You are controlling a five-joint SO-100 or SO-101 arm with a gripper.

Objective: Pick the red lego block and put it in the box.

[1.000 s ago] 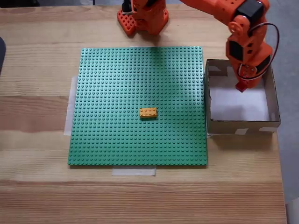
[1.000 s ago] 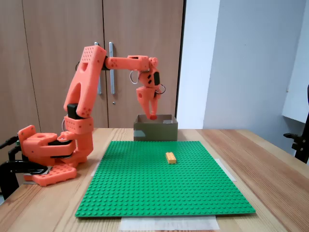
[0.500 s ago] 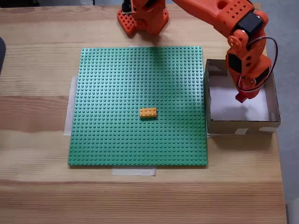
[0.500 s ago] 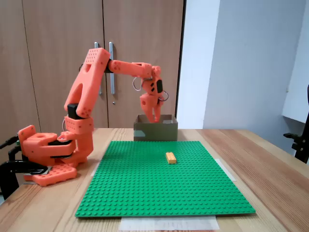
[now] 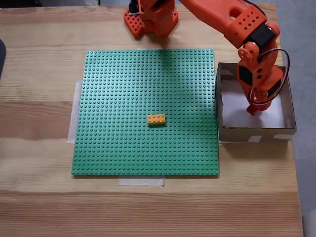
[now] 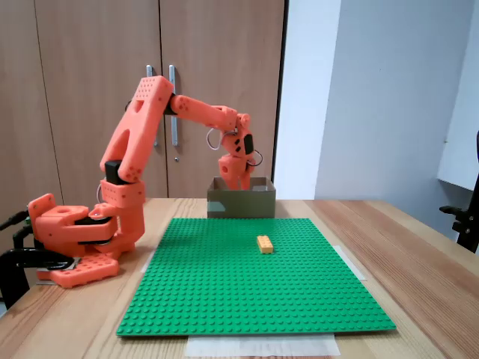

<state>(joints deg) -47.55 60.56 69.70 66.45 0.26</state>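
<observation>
In the fixed view from above, my orange gripper [image 5: 253, 109] reaches down inside the box [image 5: 291, 106], a brown cardboard box with a white bottom at the right of the table. It is shut on the red lego block [image 5: 252, 110], which shows as a small red bit at its tip, low over the white bottom. In the fixed view from the side, the gripper [image 6: 241, 182] dips behind the box's [image 6: 241, 203] front wall, which hides the fingertips and the block.
An orange-yellow brick [image 5: 156, 119] [image 6: 265, 244] sits near the middle of the green studded baseplate [image 5: 123, 89] [image 6: 247, 299], which is taped to the wooden table. The arm's base [image 5: 150, 17] [image 6: 75, 239] stands at the table's far edge.
The gripper has come down with the red block from above the box's rim into the box and moved a little toward the box's near wall.
</observation>
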